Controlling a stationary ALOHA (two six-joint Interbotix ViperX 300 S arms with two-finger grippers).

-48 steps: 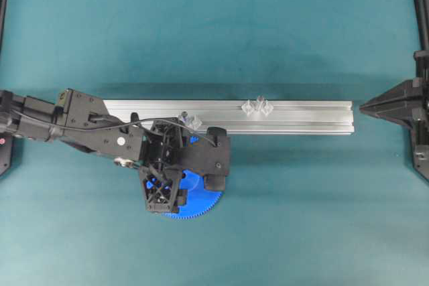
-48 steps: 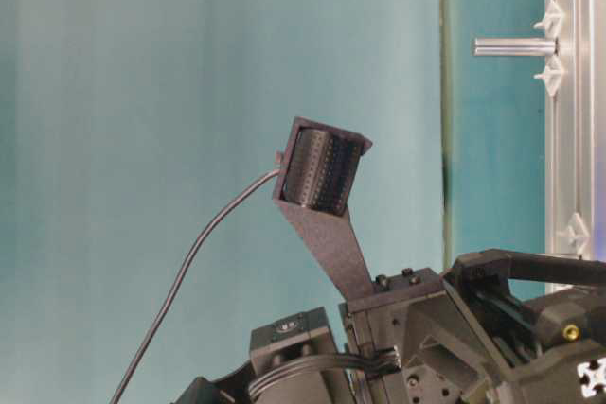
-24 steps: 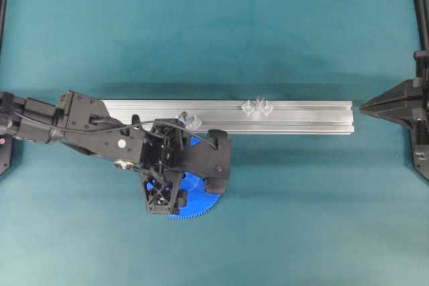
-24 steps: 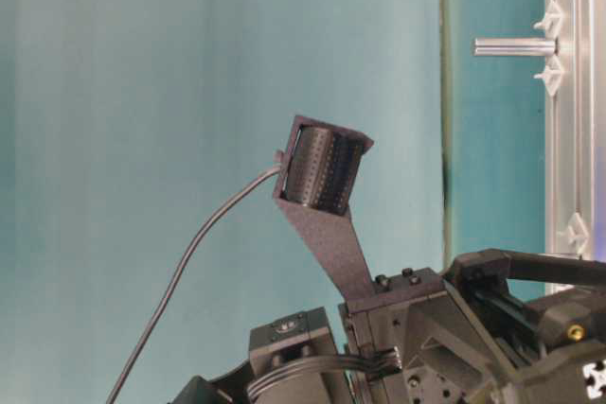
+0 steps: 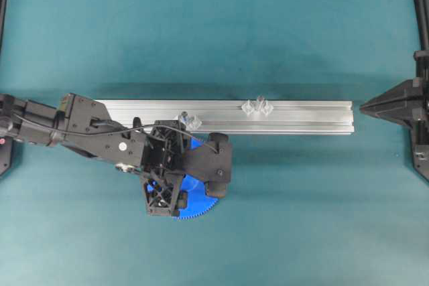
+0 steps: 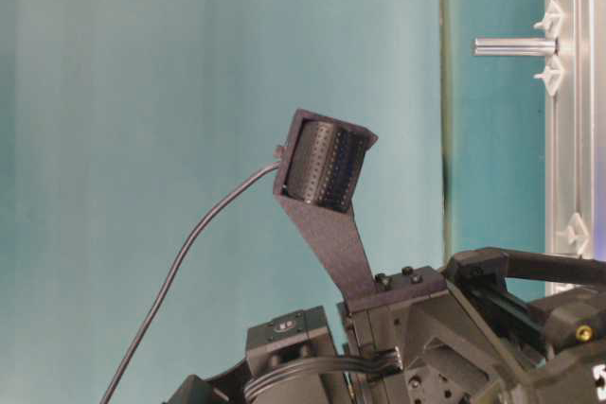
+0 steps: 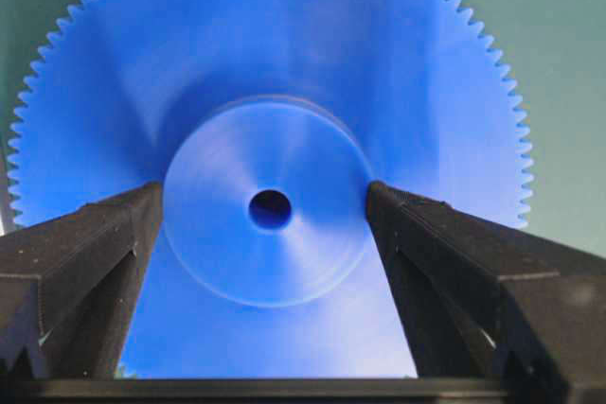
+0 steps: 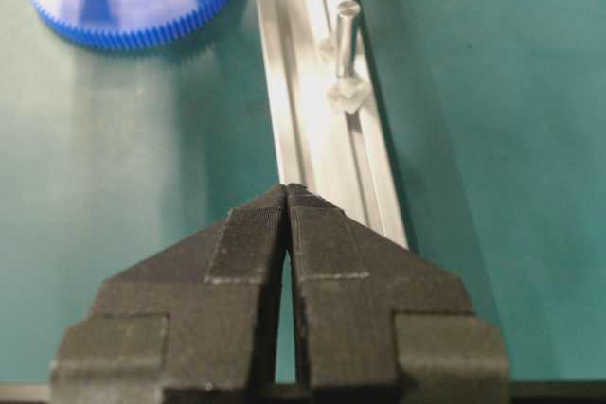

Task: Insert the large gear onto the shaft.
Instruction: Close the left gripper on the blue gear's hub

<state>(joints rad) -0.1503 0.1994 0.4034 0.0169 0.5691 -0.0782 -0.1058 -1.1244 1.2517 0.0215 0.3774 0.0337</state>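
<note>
Blue gear (image 7: pixel 270 139), no markings btwn fingers (image 7: pixel 85 253)

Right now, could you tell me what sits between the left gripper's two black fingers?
In the left wrist view, the raised round hub of the bright-blue toothed plastic gear sits between the open left gripper's fingers.

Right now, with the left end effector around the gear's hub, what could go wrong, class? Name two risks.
1. The left end effector is open, its fingers flanking the raised hub of the large gear. Closing off-centre could push the gear sideways rather than grip it.
2. Two similar pins stand on the aluminium rail; the nearer shaft sits close beside the arm and could be knocked when lifting.
</note>
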